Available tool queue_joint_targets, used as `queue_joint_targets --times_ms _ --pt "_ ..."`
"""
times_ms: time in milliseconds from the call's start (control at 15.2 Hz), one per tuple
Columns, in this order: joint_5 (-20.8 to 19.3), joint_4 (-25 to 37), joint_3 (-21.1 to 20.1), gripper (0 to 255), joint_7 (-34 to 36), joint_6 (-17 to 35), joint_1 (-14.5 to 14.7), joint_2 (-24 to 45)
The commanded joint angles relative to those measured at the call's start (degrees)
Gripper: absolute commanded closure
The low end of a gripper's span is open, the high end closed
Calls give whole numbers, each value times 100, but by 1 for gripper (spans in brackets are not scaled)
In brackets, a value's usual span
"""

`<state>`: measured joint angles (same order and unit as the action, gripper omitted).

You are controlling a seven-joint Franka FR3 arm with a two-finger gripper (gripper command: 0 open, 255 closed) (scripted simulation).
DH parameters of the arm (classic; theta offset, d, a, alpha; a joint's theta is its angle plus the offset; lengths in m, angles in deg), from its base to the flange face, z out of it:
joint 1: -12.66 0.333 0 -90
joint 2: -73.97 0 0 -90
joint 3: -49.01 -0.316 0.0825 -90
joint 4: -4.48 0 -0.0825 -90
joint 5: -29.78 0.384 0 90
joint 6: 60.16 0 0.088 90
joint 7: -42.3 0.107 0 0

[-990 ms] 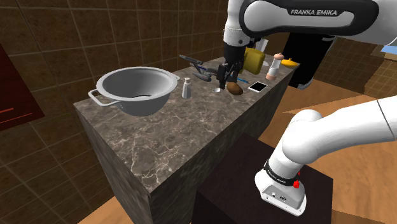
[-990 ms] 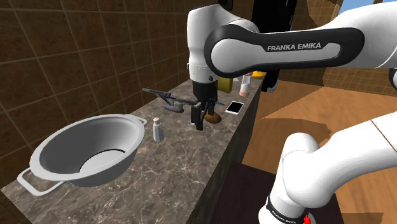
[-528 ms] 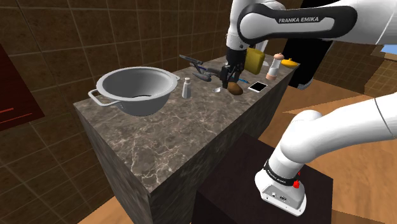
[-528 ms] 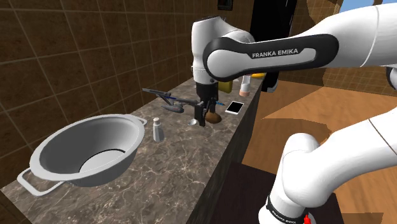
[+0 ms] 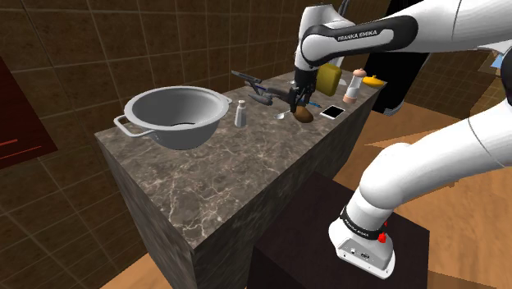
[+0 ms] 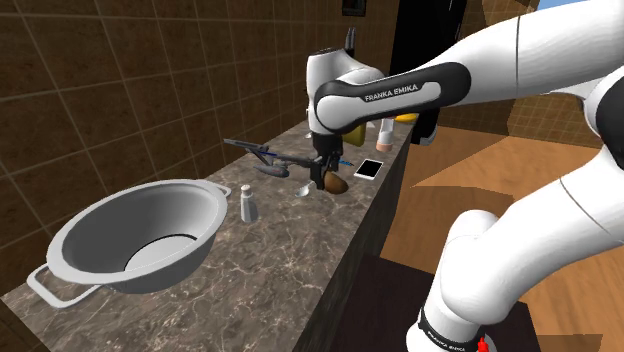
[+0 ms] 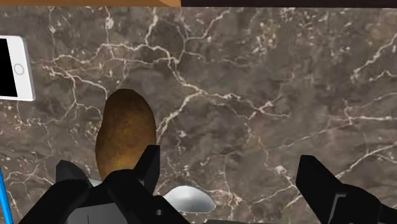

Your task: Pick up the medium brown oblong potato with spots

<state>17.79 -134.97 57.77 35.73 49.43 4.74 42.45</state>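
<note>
The dark brown marble bench [image 5: 246,176] with white veins lies under the hand. A large grey metal bowl with two handles [image 5: 176,116] stands on it, well apart from the hand. The black hand [image 7: 232,167] hangs low over the bench, its two fingers spread wide and holding nothing. The brown oblong potato [image 7: 125,135] lies on the bench just beside one finger, on its outer side and not in the gap; I cannot tell if they touch. Its skin is smooth, golden brown and faintly mottled. A white flat phone with black screen [image 7: 13,67] lies beyond the potato. A small silver spoon [image 7: 186,200] shows between the fingers.
</note>
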Motion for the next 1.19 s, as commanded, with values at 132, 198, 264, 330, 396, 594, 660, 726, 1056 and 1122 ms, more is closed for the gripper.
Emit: queue_joint_targets --times_ms 132,198,264,330,396,594,660,726,1056,1122 --pt "-194 181 381 0 -356 451 -186 529" --pt "-226 241 474 0 -442 563 -225 677" --pt "-252 307 566 0 -529 675 -261 829" --pt "-271 380 657 0 -618 784 -296 986" --pt "-283 459 748 0 -709 891 -330 1146" --pt "-297 434 851 0 -784 1156 -367 1362" --pt "-303 381 860 0 -775 1237 -370 1391" --pt "-308 329 868 0 -767 1319 -372 1421" --pt "-326 152 900 0 -738 1614 -379 1542" --pt "-326 153 900 0 -738 1614 -379 1542"
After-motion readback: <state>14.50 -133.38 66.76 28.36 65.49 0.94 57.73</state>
